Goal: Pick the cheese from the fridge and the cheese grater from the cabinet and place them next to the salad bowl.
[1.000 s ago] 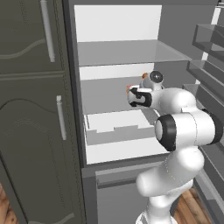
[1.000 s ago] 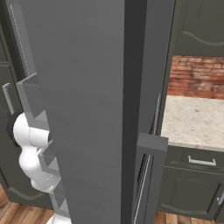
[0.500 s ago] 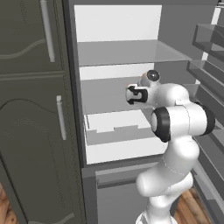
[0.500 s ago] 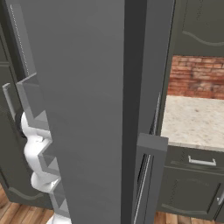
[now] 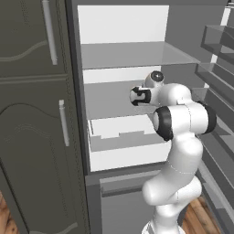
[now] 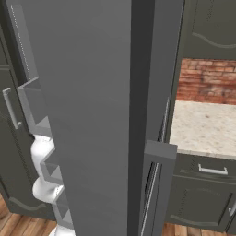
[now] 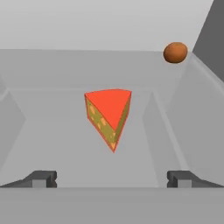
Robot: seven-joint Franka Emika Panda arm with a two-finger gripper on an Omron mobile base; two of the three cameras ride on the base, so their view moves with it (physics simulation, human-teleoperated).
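Observation:
The fridge (image 5: 123, 55) stands open, white inside with shelves and a pale drawer (image 5: 123, 132). My gripper (image 5: 136, 96) reaches in over its middle shelf. In the hand view the cheese (image 7: 109, 114), an orange-yellow wedge with a red face, lies straight ahead on the shelf floor. It is centred between the fingertips (image 7: 42, 178) and a short way beyond them. The gripper (image 7: 112, 179) is open, its jaws wide apart with nothing between them. The cheese grater and the salad bowl are out of view.
A small round orange-brown thing (image 7: 175, 52) sits at the shelf's far right corner. Dark cabinet doors with silver bar handles (image 5: 50, 32) flank the fridge on the left. The open fridge door (image 6: 92, 115) stands on the right, with a speckled counter (image 6: 203, 129) beyond.
The hand has edged slightly left and deeper over the middle shelf, and the arm's elbow has risen. The jaws stay wide open.

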